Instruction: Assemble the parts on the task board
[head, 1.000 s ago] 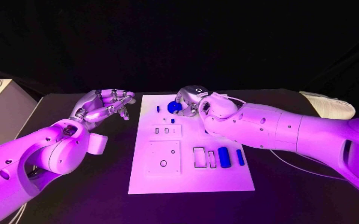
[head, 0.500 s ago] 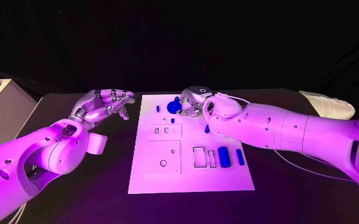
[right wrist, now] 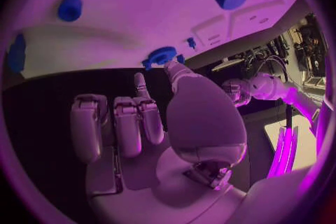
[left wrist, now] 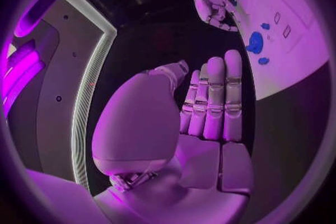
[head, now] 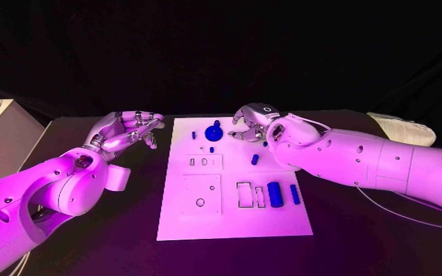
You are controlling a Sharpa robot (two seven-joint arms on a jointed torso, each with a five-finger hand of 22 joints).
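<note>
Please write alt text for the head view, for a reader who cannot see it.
A white task board lies on a black table with small blue parts on it. The right hand hovers at its far edge beside a round blue part; the left hand waits off-board.

Overhead head camera, two wrist fisheyes

A black table (head: 92, 225) stands before a dark, unlit backdrop.

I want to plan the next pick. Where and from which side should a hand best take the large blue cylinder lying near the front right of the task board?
Probably across the middle of the large blue cylinder, from above. It lies flat on the task board, its rounded long sides free, with a gap to the thinner blue piece beside it.
</note>
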